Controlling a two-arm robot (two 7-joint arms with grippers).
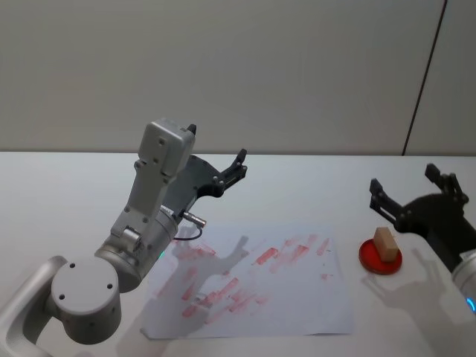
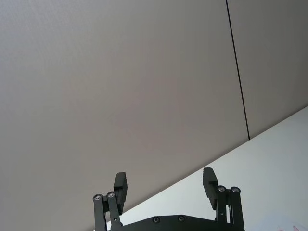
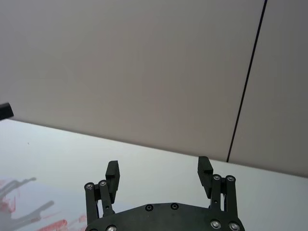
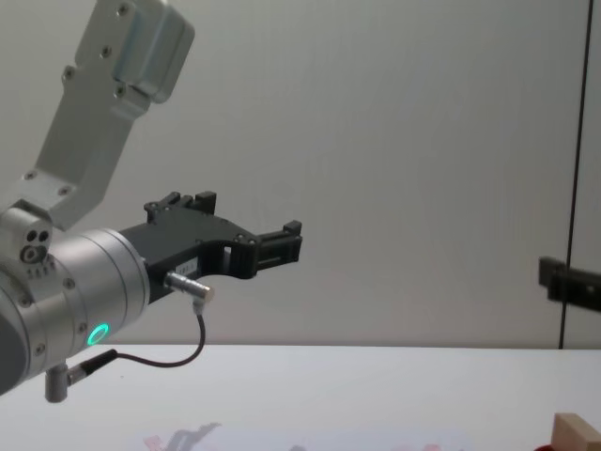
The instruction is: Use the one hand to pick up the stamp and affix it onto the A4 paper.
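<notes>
Stamp (image 1: 384, 243) ungrasped, upright on red pad (image 1: 370, 260) on bench (image 1: 67, 193) beside marked paper (image 1: 312, 305); right tool (image 1: 405, 181) hovers behind it, wide open, empty; left tool (image 1: 239, 165) raised, open, idle; pickup and stamping both outstanding.

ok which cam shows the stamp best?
Head view: the whole stamp stands on a red pad, right of the paper. Chest view catches just a corner at its bottom edge. Wrist views face the wall.
</notes>
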